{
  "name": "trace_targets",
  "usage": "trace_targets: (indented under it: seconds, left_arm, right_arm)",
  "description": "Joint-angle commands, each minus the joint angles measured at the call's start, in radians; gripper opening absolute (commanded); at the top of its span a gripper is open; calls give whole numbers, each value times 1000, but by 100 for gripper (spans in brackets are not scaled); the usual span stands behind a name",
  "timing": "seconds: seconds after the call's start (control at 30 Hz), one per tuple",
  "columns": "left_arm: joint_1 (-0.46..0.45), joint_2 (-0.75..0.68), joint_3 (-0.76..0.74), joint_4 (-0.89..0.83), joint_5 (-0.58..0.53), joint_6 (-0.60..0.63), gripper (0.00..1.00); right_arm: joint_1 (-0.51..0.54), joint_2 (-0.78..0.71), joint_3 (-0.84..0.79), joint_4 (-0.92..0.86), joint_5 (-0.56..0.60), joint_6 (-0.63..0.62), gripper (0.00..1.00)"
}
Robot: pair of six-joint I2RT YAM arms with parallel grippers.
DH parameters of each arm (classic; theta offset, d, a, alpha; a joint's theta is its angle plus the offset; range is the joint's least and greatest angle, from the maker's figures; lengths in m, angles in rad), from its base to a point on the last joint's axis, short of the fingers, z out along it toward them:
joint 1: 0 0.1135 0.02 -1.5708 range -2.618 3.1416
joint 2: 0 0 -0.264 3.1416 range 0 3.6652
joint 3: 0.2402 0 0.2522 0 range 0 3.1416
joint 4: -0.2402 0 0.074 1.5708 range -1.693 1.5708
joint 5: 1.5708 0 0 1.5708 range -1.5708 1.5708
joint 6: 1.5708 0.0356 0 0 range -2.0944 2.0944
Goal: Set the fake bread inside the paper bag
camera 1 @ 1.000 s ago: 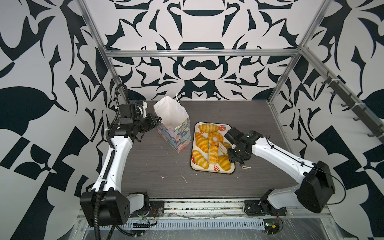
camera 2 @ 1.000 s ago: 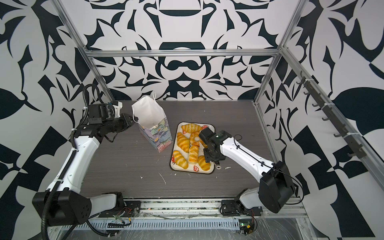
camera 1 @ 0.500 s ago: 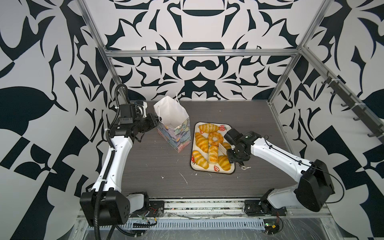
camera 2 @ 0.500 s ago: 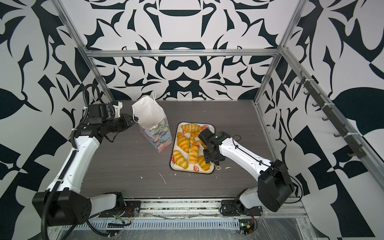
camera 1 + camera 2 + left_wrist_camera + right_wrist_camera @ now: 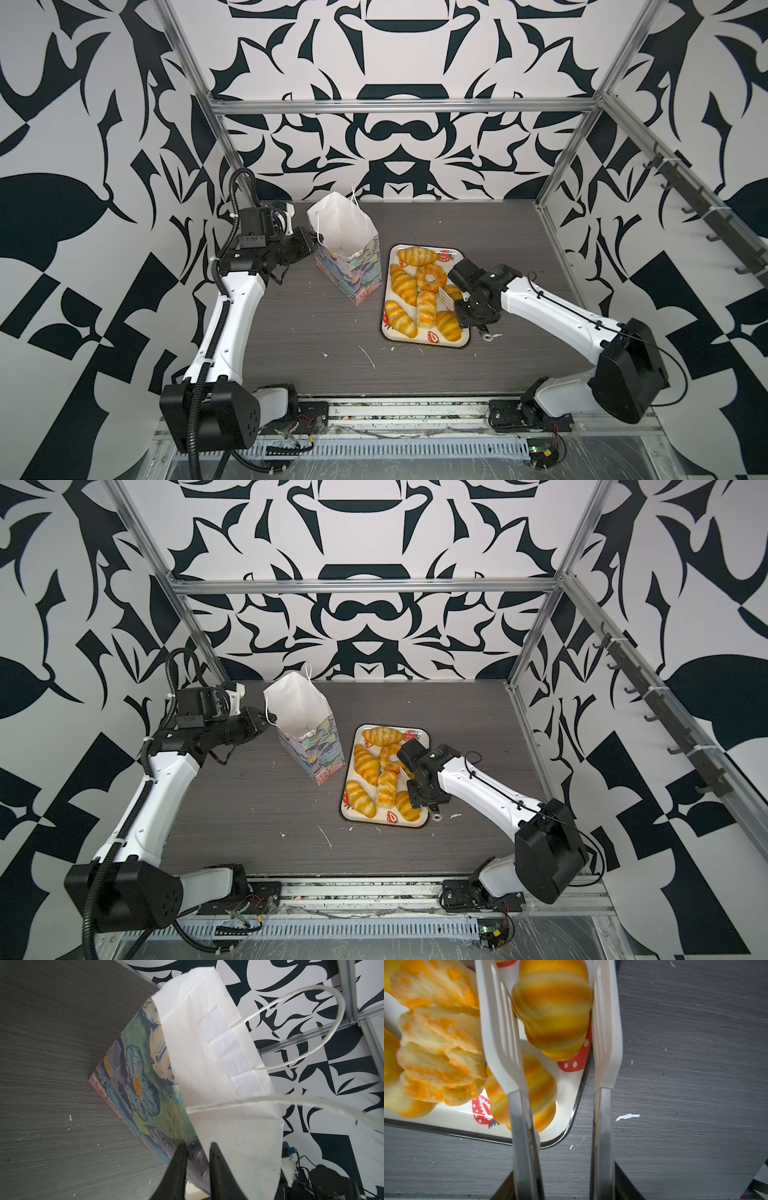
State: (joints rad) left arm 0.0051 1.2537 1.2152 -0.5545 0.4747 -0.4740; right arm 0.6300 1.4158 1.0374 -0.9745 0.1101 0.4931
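Tongs (image 5: pixel 500 1032) are clamped in the right gripper (image 5: pixel 564 1188), and their white blades are pressed to both sides of one glossy yellow, brown-streaked roll (image 5: pixel 552 1007) at the right edge of the strawberry tray (image 5: pixel 452 1112). Other bread (image 5: pixel 401 280) and a ring doughnut (image 5: pixel 431 277) are seen lying on the tray. Beyond, the upright flower-print bag (image 5: pixel 353 266), white inside, is pinched at its rim by the left gripper (image 5: pixel 198 1145).

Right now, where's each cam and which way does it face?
Both top views: high in front, looking down over the table; left arm and right arm show.
Left wrist: faces the paper bag; black fingers pinch its wall.
Right wrist: looks down at the tray corner; white fingers hold a croissant.
Shared: top views also show bag and tray; wrist views share table, a bit of tray and patterned wall.
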Motion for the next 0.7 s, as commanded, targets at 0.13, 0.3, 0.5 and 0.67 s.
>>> trace_targets:
  seconds: [0.13,0.3,0.5,0.67]
  left_arm:
    - [-5,-4,21,-15,2,4,24]
    - [-5,-2,21,-14,1,4,24]
    - [-5,-5,20,-14,2,4,23]
    - [-5,-8,17,-15,1,4,23]
  right_arm:
    - [4,-17,22,-15,26,-5,50]
    - [3,-26,37,-29,34,-4,46]
    - [4,-42,51,-45,44,-3,44]
    - [3,-58,73,-67,56,-2,43]
